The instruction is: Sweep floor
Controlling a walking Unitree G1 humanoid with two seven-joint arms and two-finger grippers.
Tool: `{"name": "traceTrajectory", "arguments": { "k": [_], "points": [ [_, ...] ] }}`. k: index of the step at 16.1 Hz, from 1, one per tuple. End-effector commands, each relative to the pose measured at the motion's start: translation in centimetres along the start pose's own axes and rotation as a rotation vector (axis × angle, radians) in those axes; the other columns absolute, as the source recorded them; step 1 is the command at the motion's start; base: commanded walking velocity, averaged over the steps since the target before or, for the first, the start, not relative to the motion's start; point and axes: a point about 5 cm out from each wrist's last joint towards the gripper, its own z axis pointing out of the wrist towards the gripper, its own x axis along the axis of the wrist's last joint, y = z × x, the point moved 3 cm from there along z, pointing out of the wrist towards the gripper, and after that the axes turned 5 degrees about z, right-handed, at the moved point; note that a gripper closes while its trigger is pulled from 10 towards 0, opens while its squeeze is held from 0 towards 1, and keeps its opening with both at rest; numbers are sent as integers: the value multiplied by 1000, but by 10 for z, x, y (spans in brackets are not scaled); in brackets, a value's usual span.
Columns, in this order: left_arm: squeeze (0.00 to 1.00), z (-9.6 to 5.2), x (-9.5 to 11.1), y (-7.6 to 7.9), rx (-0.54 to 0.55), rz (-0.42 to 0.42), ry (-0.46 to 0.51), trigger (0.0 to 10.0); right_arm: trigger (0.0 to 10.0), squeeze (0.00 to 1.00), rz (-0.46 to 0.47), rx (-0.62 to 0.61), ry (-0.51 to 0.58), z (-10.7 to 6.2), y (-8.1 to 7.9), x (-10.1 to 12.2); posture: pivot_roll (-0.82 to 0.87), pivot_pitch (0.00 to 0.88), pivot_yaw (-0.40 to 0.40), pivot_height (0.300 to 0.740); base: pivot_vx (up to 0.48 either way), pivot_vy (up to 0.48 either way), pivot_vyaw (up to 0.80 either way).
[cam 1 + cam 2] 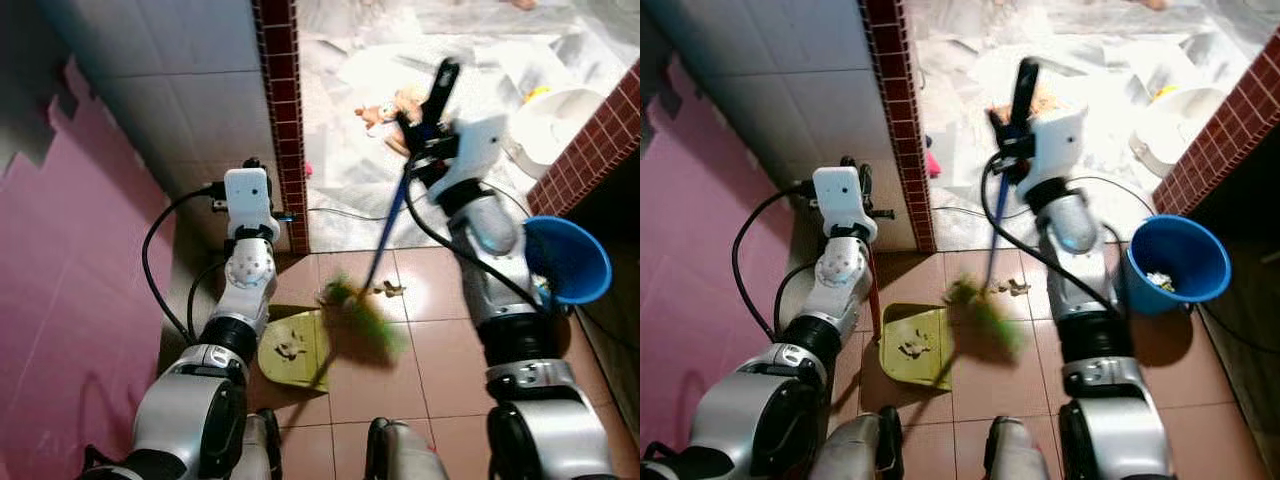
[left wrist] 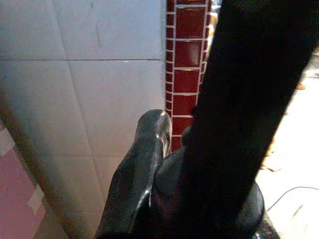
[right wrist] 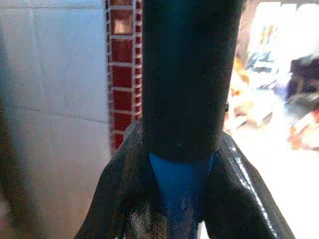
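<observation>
From the head, my right gripper (image 1: 420, 135) pinched the blue broom (image 1: 372, 272), its green bristles on the tiles right of the yellow dustpan (image 1: 914, 345), whose handle my left gripper (image 1: 852, 178) held. My left wrist showed fingers (image 2: 137, 174) pressed round a dark handle. My right wrist showed fingers (image 3: 244, 194) clamping the blue shaft.
</observation>
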Motion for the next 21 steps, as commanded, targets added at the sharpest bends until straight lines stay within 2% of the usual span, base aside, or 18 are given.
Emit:
{"name": "traceTrajectory", "arguments": {
  "k": [1, 2, 3, 5, 7, 8, 9, 10, 11, 12, 14, 16, 19, 21],
  "points": [
    [0, -9, -20, 0, 72, -152, -108, 10000, 10000, 0, -51, -8, 51, 3, -2, 11, -131, 104, 26, 740, 0, 0, 0],
    [0, -9, -22, -8, 105, -145, -124, 10000, 10000, 0, -99, -17, 51, -2, -1, 8, -120, 93, 25, 740, 0, 0, 0],
    [0, -9, -24, -8, 98, -149, -145, 10000, 10000, 0, -108, -30, 48, -4, 2, 5, -112, 89, 24, 740, 0, 0, 0],
    [0, -11, -19, -11, 94, -153, -108, 10000, 10000, 0, -134, -49, 41, -10, 4, 0, -101, 81, 23, 740, 0, 0, 0],
    [0, -12, -13, -14, 57, -185, -70, 10000, 10000, 0, -205, -70, 52, -13, 5, -2, -76, 66, 22, 740, 0, 0, 0],
    [0, -13, -7, -19, 77, -230, -56, 10000, 10000, 0, -239, -88, 55, -15, 4, -2, -69, 61, 24, 740, 0, 0, 0],
    [0, -14, -4, -22, 90, -221, -54, 10000, 10000, 0, -253, -98, 56, -16, 3, -3, -63, 57, 24, 740, 0, 0, 0],
    [0, -18, 4, -23, 35, -213, -10, 10000, 10000, 0, -292, -128, 31, -21, 3, -10, -51, 50, 25, 740, 0, 0, 0],
    [0, -22, 12, -22, -26, -210, 31, 10000, 10000, 0, -291, -153, 14, -27, 2, -16, -51, 50, 25, 740, 0, 0, 0],
    [0, -28, 13, -28, -8, -185, 31, 10000, 10000, 0, -295, -173, -20, -37, -1, -27, -37, 41, 24, 740, 0, 0, 0],
    [0, -35, 14, -29, -12, -213, 23, 10000, 10000, 0, -313, -186, -66, -52, -6, -41, -37, 41, 24, 740, 0, 0, 0],
    [0, -41, 16, -30, -25, -191, 41, 10000, 10000, 0, -320, -213, -109, -64, -5, -52, -23, 45, 20, 740, 0, 0, 0],
    [0, -48, 15, -31, -22, -165, 19, 10000, 10000, 0, -264, -240, -150, -74, -8, -64, -21, 55, 17, 740, 0, 0, 0],
    [0, -51, 20, -28, -37, -135, 23, 10000, 10000, 0, -181, -234, -197, -75, -18, -76, -20, 55, 13, 740, 0, 0, 0]
  ]
}}
